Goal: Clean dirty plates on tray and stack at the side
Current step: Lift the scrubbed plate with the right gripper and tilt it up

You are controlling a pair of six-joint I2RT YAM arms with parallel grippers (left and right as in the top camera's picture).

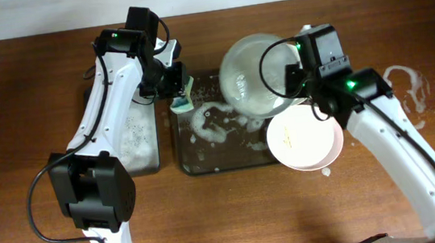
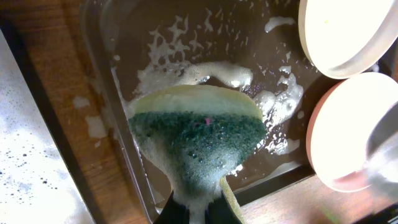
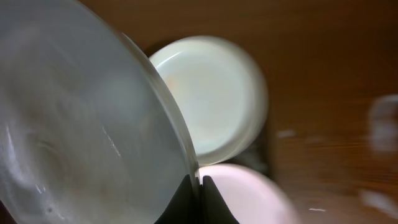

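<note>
Overhead view shows the right hand (image 1: pixel 290 81) holding one plate (image 1: pixel 249 78) up in the air over the far end of the tray (image 1: pixel 222 163). The plate is tilted, with its broad face up. In the right wrist view the two fingers (image 3: pixel 183 202) are shut tight on its thin rim, one on each face.

The left hand (image 1: pixel 175 84) is closed on the green sponge (image 1: pixel 182 101). The sponge hangs just beside the held plate, over the left side of the tray. In the left wrist view it is wet and full of bubbles, with white foam (image 2: pixel 205 74) on the tray below it.

A second plate (image 1: pixel 305 141) lies flat at the near right corner of the tray, partly over the rim. The left wrist view shows a third plate (image 2: pixel 348 34) lying beside that one (from above it is mostly hidden).

I think the plate is hard and stiff, and it would break if it fell on the table (image 1: pixel 21 102). It looks wet and soapy, so it is likely slippery. Held only by the rim, it may twist when the sponge pushes on it. The rim is the best place to grab, with the fingers pushed on as far as they go.
</note>
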